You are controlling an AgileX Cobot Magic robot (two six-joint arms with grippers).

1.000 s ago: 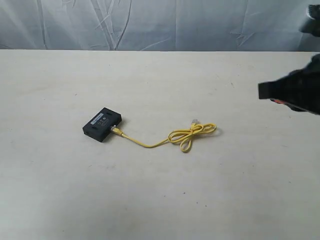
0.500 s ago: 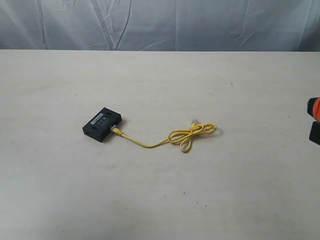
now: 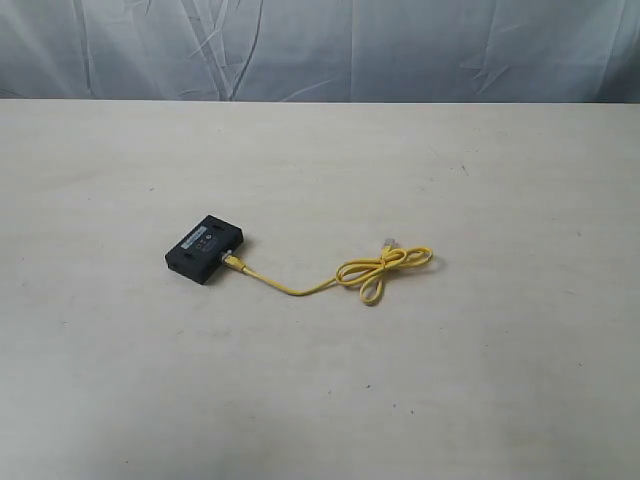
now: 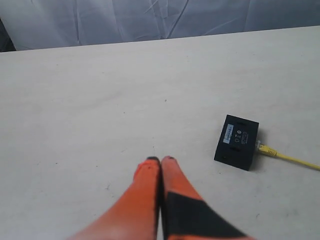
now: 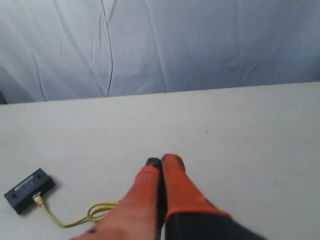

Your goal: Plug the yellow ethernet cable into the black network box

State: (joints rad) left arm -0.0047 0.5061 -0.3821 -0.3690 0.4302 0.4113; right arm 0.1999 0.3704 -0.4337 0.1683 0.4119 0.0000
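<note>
A: Well, exterior view first. What changed?
B: The right gripper has slid out past the right edge, so neither arm shows now. The black network box sits left of centre on the table. The yellow ethernet cable runs rightward from its port and hasn't moved.
A: Left wrist view?
B: The left gripper has its jaws pressed together, empty, apart from the box.
A: Right wrist view?
B: Jaws closed on nothing, well apart from the cable. I'd judge the plugging done.
</note>
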